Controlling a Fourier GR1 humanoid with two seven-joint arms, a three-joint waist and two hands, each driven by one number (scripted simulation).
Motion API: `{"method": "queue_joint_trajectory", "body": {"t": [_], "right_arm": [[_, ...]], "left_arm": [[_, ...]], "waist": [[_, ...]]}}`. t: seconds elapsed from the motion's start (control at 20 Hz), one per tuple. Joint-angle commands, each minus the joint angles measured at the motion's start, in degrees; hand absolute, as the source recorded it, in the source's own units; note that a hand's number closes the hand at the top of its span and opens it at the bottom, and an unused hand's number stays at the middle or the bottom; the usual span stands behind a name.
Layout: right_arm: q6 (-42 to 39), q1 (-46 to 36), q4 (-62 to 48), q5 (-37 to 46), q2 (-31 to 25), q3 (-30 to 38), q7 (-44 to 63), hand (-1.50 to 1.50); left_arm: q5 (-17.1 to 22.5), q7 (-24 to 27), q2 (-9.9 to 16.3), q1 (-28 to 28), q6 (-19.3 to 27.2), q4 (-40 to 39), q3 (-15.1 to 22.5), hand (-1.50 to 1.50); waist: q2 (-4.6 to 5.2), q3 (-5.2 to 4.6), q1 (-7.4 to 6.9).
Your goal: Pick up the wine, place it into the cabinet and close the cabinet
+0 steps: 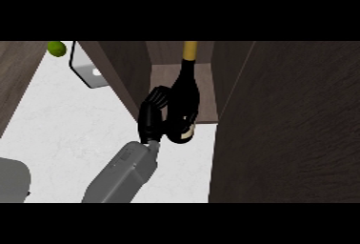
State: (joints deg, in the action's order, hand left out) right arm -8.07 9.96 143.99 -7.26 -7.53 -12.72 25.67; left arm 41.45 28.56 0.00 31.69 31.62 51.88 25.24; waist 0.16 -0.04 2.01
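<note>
The wine bottle is dark with a yellow neck. Its neck points up and its base down. It hangs over the cabinet's brown shelf, at the front edge. My left hand is shut on the bottle's lower body from the left, fingers curled round it, and hides part of the base. Its grey forearm comes up from the lower edge. I cannot tell whether the bottle touches the shelf. My right hand does not show.
A wide dark wooden door panel stands open on the right. Another dark panel flanks the opening's left side. On the white counter lie a green lime and a white black-rimmed object. A grey shape sits lower left.
</note>
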Motion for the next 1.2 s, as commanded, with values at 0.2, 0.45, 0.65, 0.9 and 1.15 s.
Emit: {"method": "queue_joint_trajectory", "body": {"t": [0.2, 0.45, 0.65, 0.9, 1.15], "right_arm": [[-0.77, 5.65, 11.76, -6.72, 0.00, -1.18, 3.16, -1.50], [0.42, 1.08, 8.79, -6.87, 0.54, 0.86, 4.92, -1.50], [-1.60, 2.95, 9.67, -9.14, -0.44, 2.40, 3.81, -1.50], [-1.53, 1.65, 10.25, -11.41, -0.83, 5.42, 4.57, -1.50], [-2.17, 3.51, 5.97, -4.78, 2.03, -0.38, -0.28, -1.50]], "left_arm": [[6.80, 2.68, 0.00, 6.89, 0.48, -8.97, -0.31, 1.50], [7.56, 1.21, 0.00, 13.74, -3.52, -16.72, -3.99, 1.50], [11.98, 1.54, 0.00, 16.95, 0.59, -17.06, -2.94, 1.50], [9.91, 1.37, -0.01, 20.76, -0.46, -20.83, -6.10, 1.50], [7.55, -0.55, 0.73, 29.16, 2.20, -28.91, -7.29, 1.50]], "waist": [[0.00, 0.02, 0.72], [0.24, 0.00, 0.11], [0.23, 0.03, 1.20], [0.11, 0.06, 0.21], [0.19, 0.06, 0.66]]}}
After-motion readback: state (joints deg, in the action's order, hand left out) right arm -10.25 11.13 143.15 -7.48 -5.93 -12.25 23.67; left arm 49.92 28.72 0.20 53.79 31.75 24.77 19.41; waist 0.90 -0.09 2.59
